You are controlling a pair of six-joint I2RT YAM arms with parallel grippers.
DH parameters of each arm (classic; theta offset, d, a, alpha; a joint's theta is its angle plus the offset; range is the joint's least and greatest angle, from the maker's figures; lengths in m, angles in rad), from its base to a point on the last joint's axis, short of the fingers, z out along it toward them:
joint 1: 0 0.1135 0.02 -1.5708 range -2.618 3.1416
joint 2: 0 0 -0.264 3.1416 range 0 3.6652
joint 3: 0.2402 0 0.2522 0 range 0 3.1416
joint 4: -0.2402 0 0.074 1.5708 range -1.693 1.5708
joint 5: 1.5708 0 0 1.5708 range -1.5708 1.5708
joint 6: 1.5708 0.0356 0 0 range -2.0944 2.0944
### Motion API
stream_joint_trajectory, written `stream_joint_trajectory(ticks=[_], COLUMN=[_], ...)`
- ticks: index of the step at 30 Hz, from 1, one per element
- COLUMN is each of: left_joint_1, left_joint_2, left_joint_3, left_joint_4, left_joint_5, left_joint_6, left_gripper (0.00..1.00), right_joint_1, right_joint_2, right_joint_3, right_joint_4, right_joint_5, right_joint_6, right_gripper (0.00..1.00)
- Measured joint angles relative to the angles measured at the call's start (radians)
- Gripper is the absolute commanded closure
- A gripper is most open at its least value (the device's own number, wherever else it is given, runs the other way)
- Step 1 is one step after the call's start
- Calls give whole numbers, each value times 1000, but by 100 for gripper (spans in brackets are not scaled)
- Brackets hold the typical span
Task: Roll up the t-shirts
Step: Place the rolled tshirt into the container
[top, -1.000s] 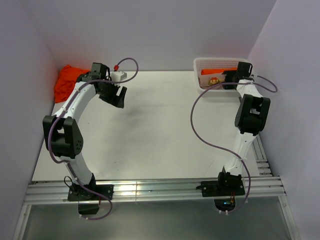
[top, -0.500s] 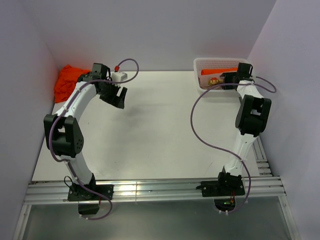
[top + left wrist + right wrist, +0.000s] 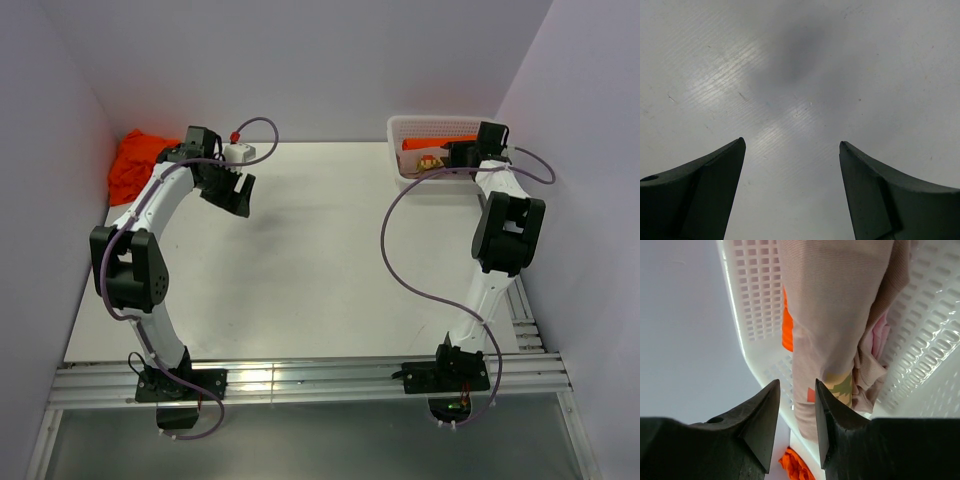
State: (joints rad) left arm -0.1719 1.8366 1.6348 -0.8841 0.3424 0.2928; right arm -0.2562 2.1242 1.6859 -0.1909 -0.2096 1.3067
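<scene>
A dusty pinkish-brown t-shirt with a printed motif lies in the white mesh basket, beside a light pink t-shirt and a bright orange one. My right gripper reaches into the basket. Its jaws stand a narrow gap apart around a fold of the pinkish-brown shirt, and white shows between the left finger and the cloth. More orange t-shirts are heaped at the far left corner. My left gripper hangs open over the bare table, holding nothing.
The basket stands at the back right against the wall. Purple cables loop off both arms. Walls close in the table on the left, back and right. An orange scrap of cloth shows below the basket rim.
The right gripper's jaws have narrowed around the pinkish-brown shirt in the basket, and its wrist shifted slightly. The left arm has stayed put.
</scene>
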Motion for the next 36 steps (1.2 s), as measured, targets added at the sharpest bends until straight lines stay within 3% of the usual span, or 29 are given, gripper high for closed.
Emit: stream_joint_trajectory(ticks=[15, 36], left_joint_1=[0, 0], left_joint_2=[29, 29], left_joint_3=[21, 22], left_joint_4=[-2, -2], left_joint_5=[0, 2], left_joint_6=[0, -2], left_gripper=[18, 18], right_joint_1=[0, -11], right_joint_2=[1, -14], right_joint_3=[-19, -64], right_joint_4=[41, -39], right_joint_5=[14, 32], right_joint_6=[-14, -85], right_gripper=[61, 62])
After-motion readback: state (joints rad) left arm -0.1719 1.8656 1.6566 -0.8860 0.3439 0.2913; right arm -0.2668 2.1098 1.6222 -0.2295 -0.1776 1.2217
